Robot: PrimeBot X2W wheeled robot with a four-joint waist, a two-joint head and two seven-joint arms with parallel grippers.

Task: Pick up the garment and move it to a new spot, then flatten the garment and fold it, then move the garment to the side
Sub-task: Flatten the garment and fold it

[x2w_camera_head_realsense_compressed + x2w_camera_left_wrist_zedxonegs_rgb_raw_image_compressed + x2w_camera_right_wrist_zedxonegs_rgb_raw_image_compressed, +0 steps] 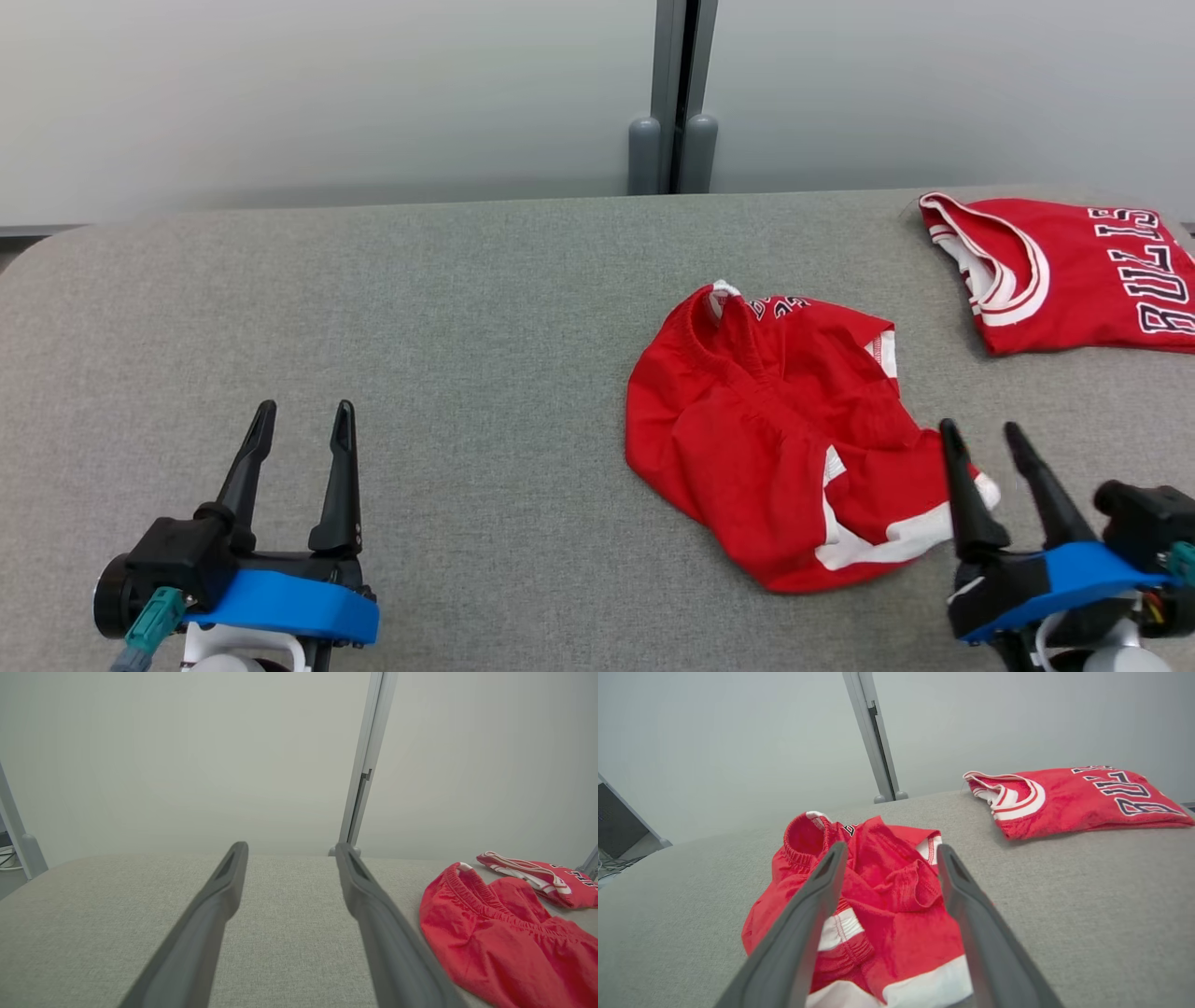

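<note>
Grey fabric worktop all across, nothing fancy. Nearest, down at lower left: left gripper, fingers spread wide, nothing between them, over bare fabric and well apart from any clothing. Down at lower right: right gripper, also spread open, fingertips right at the near right edge of the garment (can't tell whether touching or just above). Not clamped on anything, going by the right wrist view. Garment itself a crumpled red heap with white trim, right of centre, elastic waistband toward the far side. Further back at the far right, folded red jersey with dark lettering, apart from the heap. Behind everything, pale grey wall panels and a grey post.
</note>
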